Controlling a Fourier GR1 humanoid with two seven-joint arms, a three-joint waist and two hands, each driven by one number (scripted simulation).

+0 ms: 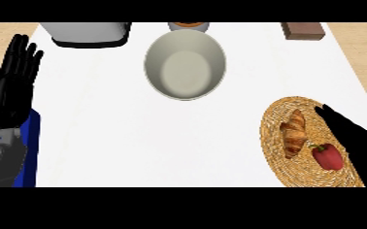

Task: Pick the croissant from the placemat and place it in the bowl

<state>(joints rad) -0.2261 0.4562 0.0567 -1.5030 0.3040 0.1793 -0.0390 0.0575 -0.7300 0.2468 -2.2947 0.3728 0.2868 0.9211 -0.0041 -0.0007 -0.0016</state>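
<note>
Right hand (345, 132) over placemat (279, 145) beside croissant (294, 133), left hand (18, 77) upright

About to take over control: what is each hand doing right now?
Left hand: open, fingers straight, resting at the view's left edge, holding nothing.
Right hand: over the placemat beside the croissant; open or shut cannot be told.

We see the left hand (17, 80) at the worktop's left edge, resting with its fingers straight and pointing toward the far edge, palm open and holding nothing. Its grey forearm runs back from the wrist to the near left corner. The right hand (345, 128) comes in at the worktop's right edge, near the near right corner. We see it only as a dark shape, angled toward the far left; whether its fingers are curled we cannot tell.
</note>
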